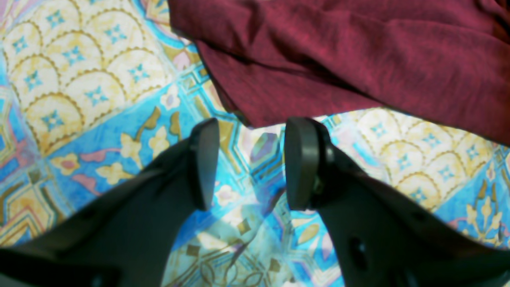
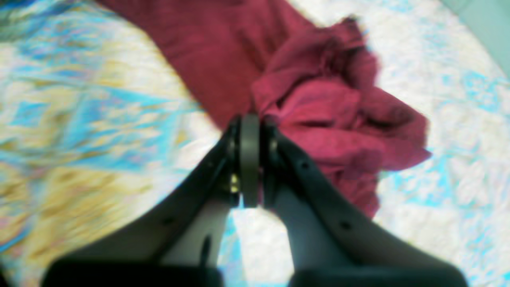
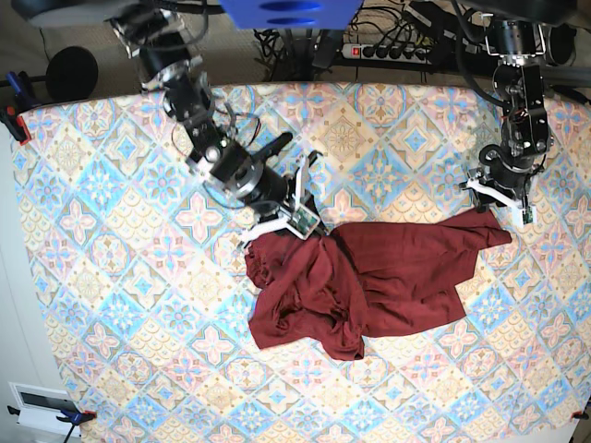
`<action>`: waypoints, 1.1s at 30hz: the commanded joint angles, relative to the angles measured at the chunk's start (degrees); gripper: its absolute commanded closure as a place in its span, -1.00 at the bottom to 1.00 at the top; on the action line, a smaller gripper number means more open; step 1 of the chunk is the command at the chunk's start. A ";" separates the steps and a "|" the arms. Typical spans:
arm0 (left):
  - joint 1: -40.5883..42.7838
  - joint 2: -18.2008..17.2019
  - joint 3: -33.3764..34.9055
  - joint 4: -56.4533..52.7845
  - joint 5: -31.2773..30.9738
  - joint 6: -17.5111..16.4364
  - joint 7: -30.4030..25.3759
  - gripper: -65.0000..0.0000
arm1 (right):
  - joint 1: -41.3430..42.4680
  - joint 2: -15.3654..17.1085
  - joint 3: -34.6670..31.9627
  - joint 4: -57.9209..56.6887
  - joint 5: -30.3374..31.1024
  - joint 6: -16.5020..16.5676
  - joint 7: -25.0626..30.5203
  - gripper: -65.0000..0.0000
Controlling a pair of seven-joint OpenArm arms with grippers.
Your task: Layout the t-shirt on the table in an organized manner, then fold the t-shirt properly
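Left wrist view: we see the left gripper [image 1: 252, 163] with its fingers [image 1: 204, 161] partly open, nothing between them, hovering over the patterned counter [image 1: 79, 79]. The t-shirt [image 1: 358, 59] fills the top and right of this view; its nearest edge lies just beyond the fingertips, not touching them as far as we can tell.

Right wrist view (blurry): the right gripper [image 2: 250, 159] has its fingers [image 2: 249, 155] pressed together. A bunched clump of the t-shirt [image 2: 330, 115] sits against the right-hand finger, and a flatter part runs off toward the top. We can't tell whether any cloth is actually pinched between the pads. Counter [image 2: 79, 119] all around.

Base view: the t-shirt [image 3: 369, 277] lies crumpled near the middle of the counter [image 3: 111, 277], bunched and folded over itself at its left end, flatter toward the right, one corner reaching out to the right. The right gripper [image 3: 297, 220] sits at the shirt's upper left edge. The left gripper [image 3: 503, 198] is just above that right-hand corner.
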State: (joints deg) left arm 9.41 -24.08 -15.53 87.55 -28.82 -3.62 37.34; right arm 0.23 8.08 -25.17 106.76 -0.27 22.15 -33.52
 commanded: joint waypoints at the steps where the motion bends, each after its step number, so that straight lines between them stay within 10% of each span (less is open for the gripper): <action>1: -0.57 -1.11 -0.43 1.02 -0.15 -0.12 -1.08 0.17 | -1.24 0.50 1.48 2.82 -0.03 -0.75 1.65 1.00; 10: -0.57 -1.11 -0.34 0.94 -0.15 -0.12 -1.08 0.17 | -15.04 3.75 3.06 9.77 5.94 -0.75 1.91 1.00; 17: -0.49 -1.11 -0.34 0.94 -0.15 -0.12 -1.08 0.17 | -16.01 2.34 -7.58 10.03 5.94 -0.22 2.62 1.00; 25: -0.49 -1.38 -0.43 1.02 -0.15 -0.12 -1.08 0.17 | -15.31 -3.02 -14.70 9.68 6.03 17.63 2.62 1.00; 33: 1.54 -1.11 -0.16 1.38 -0.15 -0.12 -1.08 0.17 | -8.98 -9.88 -13.47 8.27 6.38 17.85 2.70 1.00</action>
State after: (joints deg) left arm 11.57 -24.23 -15.40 87.88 -28.84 -3.57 37.36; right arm -9.28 -1.19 -38.68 113.99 4.75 39.90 -32.69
